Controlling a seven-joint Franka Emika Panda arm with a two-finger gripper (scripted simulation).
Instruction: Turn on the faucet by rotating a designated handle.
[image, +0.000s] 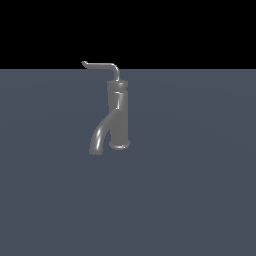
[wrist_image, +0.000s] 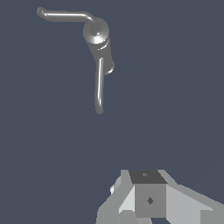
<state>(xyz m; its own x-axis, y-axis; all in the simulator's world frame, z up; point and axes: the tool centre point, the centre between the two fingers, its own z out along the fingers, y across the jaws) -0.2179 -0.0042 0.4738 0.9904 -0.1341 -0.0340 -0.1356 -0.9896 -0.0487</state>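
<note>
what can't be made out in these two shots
- Gripper: in the wrist view the lower edge cuts it off; fingertips are unseen, so open or shut is unknown. It is absent from the exterior view.
- Arm: appears in neither picture.
- Faucet base: in the wrist view its own body hides it.
- Handle: its upturned tip is too small for detail in the exterior view.

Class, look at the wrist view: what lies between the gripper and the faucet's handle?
The faucet's spout and body, and bare grey surface. In the wrist view, only bare grey surface separates the gripper from the faucet. The exterior view shows no gripper at all.
</note>
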